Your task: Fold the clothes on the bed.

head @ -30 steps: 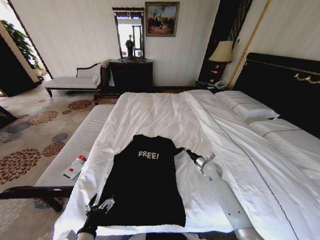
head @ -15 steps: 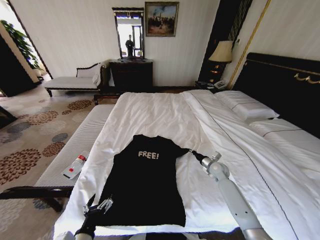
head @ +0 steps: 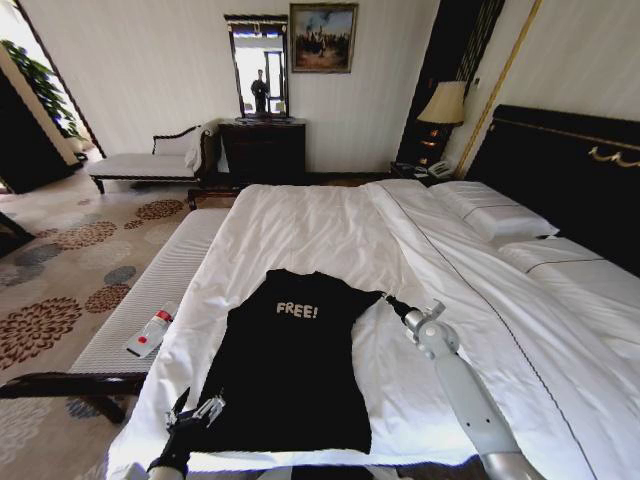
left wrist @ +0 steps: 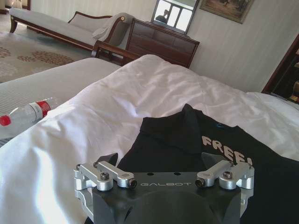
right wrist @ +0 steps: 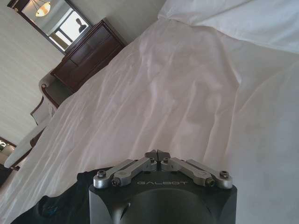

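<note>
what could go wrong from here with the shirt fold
The right gripper is shut beside the black T-shirt at its sleeve, over loose white duvet; it may pinch duvet with the cloth. The left gripper hangs open at the hem corner near the bed's edge, so a pull could drag the shirt off.

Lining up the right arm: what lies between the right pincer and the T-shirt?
Nothing: in the head view the right pincer sits at the T-shirt sleeve edge on the white duvet.

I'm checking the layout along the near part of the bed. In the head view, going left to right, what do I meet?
Water bottle on the bench → left tool → black T-shirt → right tool → white duvet.
</note>
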Robot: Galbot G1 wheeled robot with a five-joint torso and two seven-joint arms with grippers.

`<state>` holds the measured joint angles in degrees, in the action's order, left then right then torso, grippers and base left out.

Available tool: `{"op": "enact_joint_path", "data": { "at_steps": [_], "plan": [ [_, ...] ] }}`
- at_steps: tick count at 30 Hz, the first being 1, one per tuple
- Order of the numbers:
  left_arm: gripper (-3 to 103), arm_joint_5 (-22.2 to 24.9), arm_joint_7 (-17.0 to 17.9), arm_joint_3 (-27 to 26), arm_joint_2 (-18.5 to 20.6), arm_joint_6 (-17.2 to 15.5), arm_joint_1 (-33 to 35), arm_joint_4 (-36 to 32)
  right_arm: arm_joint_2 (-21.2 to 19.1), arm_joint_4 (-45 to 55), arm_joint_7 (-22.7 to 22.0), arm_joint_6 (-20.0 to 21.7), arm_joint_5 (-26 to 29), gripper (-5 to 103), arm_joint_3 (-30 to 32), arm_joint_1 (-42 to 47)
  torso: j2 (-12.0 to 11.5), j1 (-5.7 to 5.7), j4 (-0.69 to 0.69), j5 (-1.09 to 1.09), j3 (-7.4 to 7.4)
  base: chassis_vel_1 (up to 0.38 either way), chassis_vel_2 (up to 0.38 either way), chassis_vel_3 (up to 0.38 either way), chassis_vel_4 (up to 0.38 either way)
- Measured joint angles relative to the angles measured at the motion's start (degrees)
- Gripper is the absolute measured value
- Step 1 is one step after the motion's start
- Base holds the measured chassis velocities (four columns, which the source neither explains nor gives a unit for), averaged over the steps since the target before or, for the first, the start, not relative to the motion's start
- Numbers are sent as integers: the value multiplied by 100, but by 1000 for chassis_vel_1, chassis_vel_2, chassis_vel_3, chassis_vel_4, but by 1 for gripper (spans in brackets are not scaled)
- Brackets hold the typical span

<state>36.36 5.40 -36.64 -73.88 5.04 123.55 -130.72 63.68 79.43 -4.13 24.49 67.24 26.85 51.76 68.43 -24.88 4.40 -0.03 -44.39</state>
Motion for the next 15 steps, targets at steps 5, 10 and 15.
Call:
{"op": "enact_joint_path", "data": {
  "at_steps": [5, 10, 15],
  "plan": [
    [100, 14, -10, -24, -4, 2, 22, -2, -245, -20, -4, 70, -46, 0, -69, -78, 0, 0, 1, 0, 0, 0, 0, 0, 0],
    [100, 10, -14, -5, 0, 3, 21, -3, -355, -26, 65, 206, -274, 0, -209, -23, 0, 0, 2, -1, 0, 0, 0, 0, 0],
    [100, 4, -23, 9, 4, 4, 18, -3, -204, -10, 227, 97, -523, 2, -259, 150, 0, 0, 2, 0, 0, 0, 0, 0, 0]
  ]
}}
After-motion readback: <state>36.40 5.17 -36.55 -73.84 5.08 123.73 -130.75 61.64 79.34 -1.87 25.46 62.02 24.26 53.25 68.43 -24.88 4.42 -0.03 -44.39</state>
